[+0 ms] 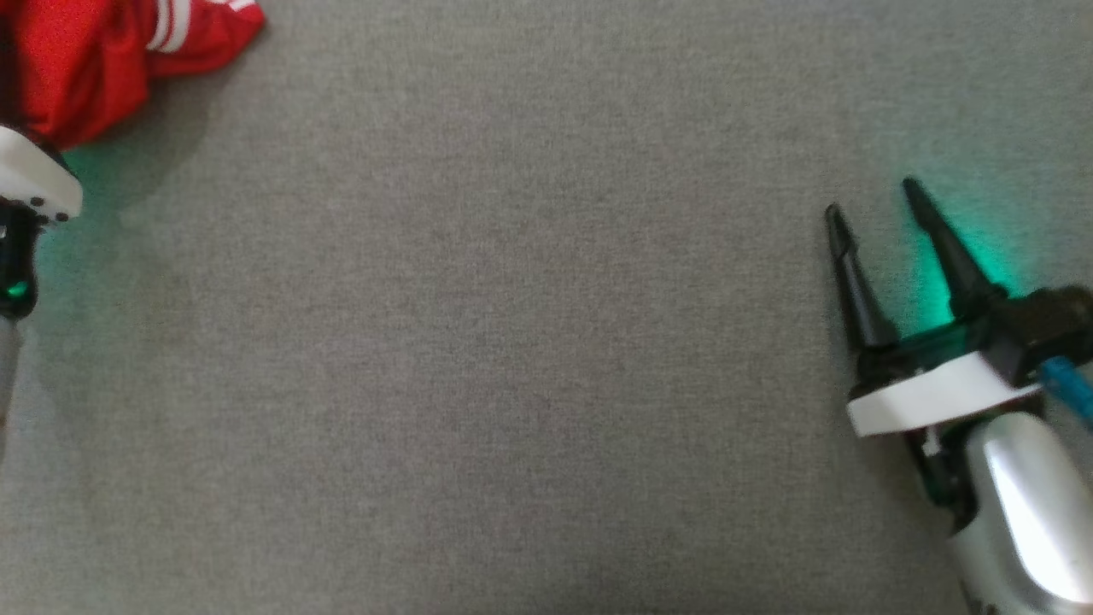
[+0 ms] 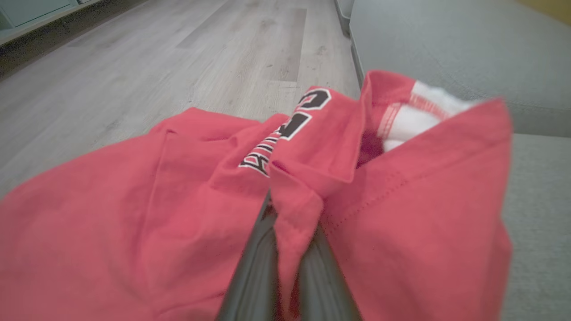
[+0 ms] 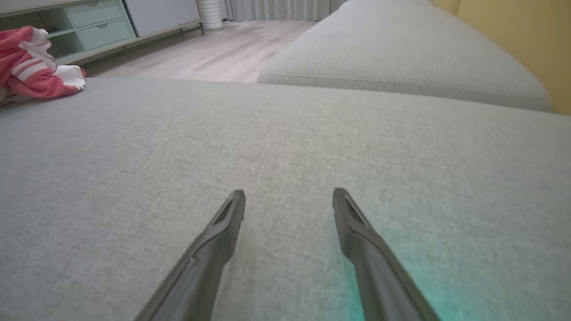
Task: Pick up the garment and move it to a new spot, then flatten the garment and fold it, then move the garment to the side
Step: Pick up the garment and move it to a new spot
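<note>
The garment (image 1: 77,60) is a crumpled red shirt with white stripes, lying at the far left corner of the grey cushion (image 1: 512,342). In the left wrist view the garment (image 2: 134,214) shows black lettering, and my left gripper (image 2: 290,223) is shut on a fold of red cloth pinched between its dark fingers (image 2: 254,267). In the head view its white wrist housing (image 1: 34,175) sits just below the garment, with the fingers hidden. My right gripper (image 1: 874,199) hovers open at the right, far from the garment (image 3: 31,67), with nothing between its fingertips (image 3: 289,195).
A second grey cushion (image 3: 401,58) adjoins the far side. Beyond the cushion's edge is wooden floor (image 2: 156,67). A pale green cabinet with drawers (image 3: 89,26) stands behind the garment, and a yellow wall (image 3: 526,31) is at the right.
</note>
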{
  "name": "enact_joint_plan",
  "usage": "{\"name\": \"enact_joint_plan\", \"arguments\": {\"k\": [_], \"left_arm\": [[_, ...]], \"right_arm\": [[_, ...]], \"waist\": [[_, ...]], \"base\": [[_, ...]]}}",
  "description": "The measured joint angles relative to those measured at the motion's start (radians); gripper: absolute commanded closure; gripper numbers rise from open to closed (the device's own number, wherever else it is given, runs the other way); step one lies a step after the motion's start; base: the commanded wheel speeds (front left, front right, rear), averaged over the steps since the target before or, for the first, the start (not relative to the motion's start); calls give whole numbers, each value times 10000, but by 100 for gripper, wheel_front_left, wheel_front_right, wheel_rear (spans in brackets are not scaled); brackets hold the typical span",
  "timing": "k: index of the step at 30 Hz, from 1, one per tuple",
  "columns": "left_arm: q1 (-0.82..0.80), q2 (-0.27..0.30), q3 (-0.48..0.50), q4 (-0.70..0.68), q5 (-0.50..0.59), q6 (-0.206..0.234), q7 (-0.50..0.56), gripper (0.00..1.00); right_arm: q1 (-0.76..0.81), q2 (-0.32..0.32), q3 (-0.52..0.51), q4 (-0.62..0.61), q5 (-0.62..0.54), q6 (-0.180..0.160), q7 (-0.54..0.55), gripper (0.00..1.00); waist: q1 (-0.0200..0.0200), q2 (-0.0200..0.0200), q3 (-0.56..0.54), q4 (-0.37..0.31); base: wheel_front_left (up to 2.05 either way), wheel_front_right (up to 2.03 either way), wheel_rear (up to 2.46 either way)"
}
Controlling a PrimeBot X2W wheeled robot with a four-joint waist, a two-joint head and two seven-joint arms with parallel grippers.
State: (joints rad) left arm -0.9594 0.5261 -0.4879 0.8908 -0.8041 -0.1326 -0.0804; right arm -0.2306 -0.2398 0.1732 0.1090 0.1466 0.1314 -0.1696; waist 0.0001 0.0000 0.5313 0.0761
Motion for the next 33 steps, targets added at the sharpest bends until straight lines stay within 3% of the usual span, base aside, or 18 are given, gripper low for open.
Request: {"name": "enact_joint_plan", "arguments": {"k": [8,18,24,27,30,33], "left_arm": [[-29,1331,-704,-1208,-226,2,-441,100],[182,2132,-1229,-5055,-1081,21,568,100],[1732,2683,-1312,-9254,-2059,813,1630,100],[2357,2683,-1465,-11221,-2546,1375,2027,100],[2535,2477,-1563,-12830,-3016,1839,2180,100],[2533,1841,-1883,-13850,-3225,2146,2291,100]], "right_arm": [[223,481,351,1145,228,0,-485,0],[674,1024,569,2201,648,0,-779,0],[767,1335,640,2155,738,0,-784,0],[768,1388,669,2077,738,0,-784,0],[771,1432,702,1964,825,0,-784,0],[763,1553,729,1854,825,0,-784,0]], "waist": [[-2,0,-1238,-125],[-4,1,-3013,-361],[-4,1,-3794,-893],[-2,1,-3965,-1303],[-2,1,-4030,-1733],[-2,1,-4013,-2174]], "base": [[0,0,0],[0,0,0],[0,0,0],[0,0,0],[0,0,0],[0,0,0]]}}
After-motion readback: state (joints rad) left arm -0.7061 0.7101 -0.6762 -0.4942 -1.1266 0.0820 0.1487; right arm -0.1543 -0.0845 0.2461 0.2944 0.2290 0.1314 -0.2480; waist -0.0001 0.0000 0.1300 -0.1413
